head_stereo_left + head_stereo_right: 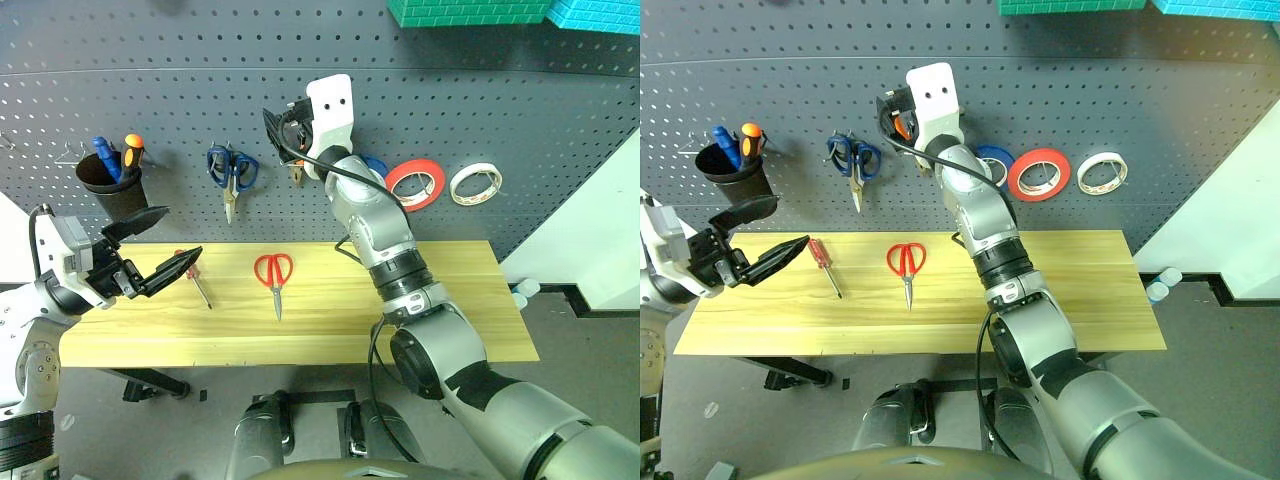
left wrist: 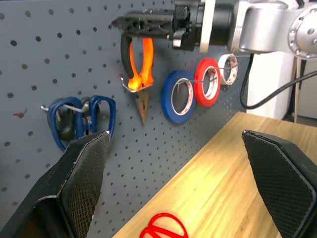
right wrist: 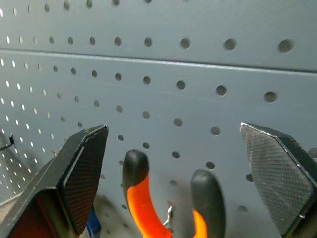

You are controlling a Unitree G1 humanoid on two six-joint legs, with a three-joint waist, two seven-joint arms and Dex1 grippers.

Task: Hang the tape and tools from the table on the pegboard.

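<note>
Right gripper (image 3: pixel 173 163) up against the pegboard (image 1: pixel 520 120), fingers spread wide either side of the pliers (image 2: pixel 140 74), which hang on a hook there, nose down, gripped by nothing. On the same pegboard: white tape (image 1: pixel 476 184) hung beyond the red and blue rolls; below it, on the table (image 1: pixel 450 300), red-handled scissors (image 1: pixel 274 277) and screwdriver (image 1: pixel 824 262) lying flat. Left gripper (image 1: pixel 150 250) splayed open and empty, over the table's left end near the screwdriver.

Workshop or lab bench: wide dark grey perforated pegboard (image 1: pixel 520 120) behind the raised right gripper (image 2: pixel 148 22), hung with orange-and-black-handled pliers (image 2: pixel 138 74) just below its fingers, blue-handled scissors (image 1: pixel 231 172), tape rolls; light yellowish wooden tabletop (image 1: pixel 462 285) below.
</note>
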